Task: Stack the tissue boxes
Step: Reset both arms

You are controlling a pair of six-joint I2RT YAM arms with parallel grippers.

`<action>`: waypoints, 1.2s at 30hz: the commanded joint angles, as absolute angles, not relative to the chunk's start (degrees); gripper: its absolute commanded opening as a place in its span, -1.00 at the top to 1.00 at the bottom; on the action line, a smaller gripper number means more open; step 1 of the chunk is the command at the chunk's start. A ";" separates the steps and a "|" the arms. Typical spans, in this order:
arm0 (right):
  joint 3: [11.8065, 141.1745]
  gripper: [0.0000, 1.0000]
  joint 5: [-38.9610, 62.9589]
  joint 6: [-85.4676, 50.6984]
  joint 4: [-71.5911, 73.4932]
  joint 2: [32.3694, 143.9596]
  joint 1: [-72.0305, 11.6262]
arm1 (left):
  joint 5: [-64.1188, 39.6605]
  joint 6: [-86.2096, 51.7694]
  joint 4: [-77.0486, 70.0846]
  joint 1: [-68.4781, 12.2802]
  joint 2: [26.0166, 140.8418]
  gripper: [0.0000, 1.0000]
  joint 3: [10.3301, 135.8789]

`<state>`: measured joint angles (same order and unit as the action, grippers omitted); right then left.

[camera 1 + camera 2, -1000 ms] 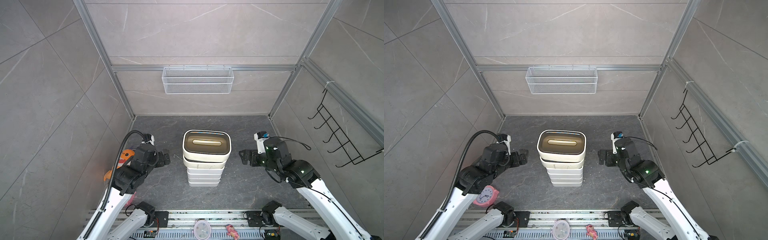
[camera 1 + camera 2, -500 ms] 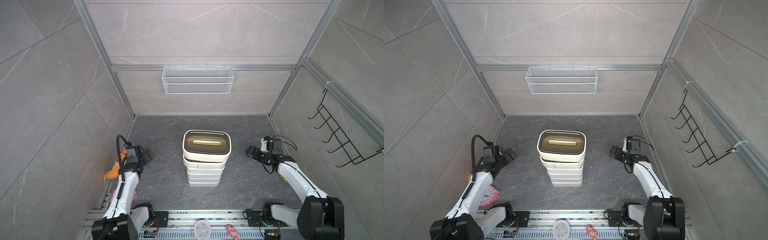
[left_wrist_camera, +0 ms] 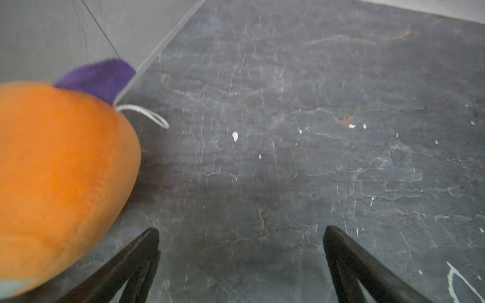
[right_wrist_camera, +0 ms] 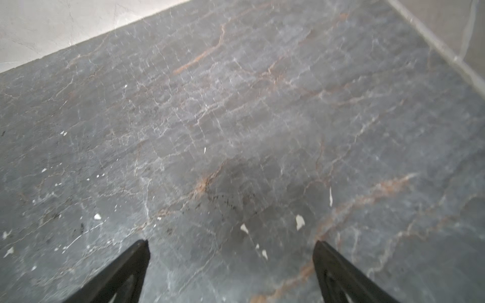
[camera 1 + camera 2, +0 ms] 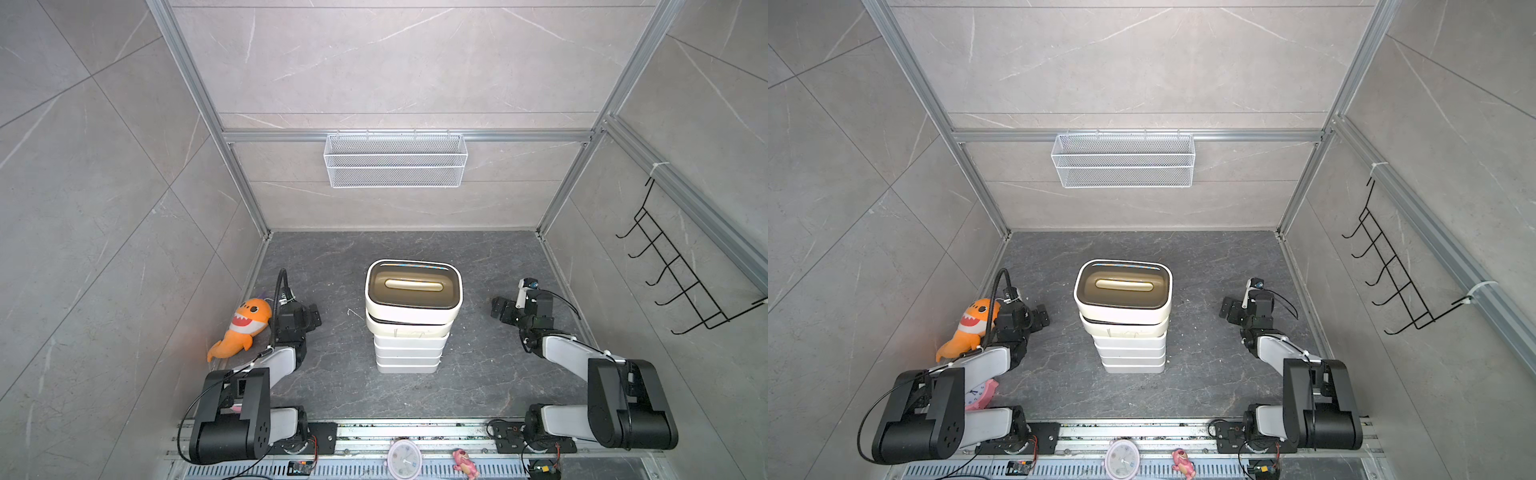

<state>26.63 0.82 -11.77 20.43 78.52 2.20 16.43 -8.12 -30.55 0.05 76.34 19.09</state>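
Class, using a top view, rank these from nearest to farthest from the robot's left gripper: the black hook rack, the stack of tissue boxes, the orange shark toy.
1. The orange shark toy: right beside the left gripper, by the left wall.
2. The stack of tissue boxes: in the middle of the floor.
3. The black hook rack: high on the right wall.
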 commanded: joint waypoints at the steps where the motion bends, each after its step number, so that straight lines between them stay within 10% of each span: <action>1: 25.71 -1.00 -4.18 -4.73 33.98 80.23 -0.81 | 14.72 -1.37 -54.23 -0.25 84.05 -0.99 16.48; 36: 20.39 -1.00 -2.75 -1.49 50.69 86.57 -2.92 | 11.59 -0.17 -50.30 -0.13 85.57 -1.00 19.55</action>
<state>19.86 -3.03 -1.85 49.58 86.21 -2.98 11.81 -1.21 -47.88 -0.34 86.56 18.74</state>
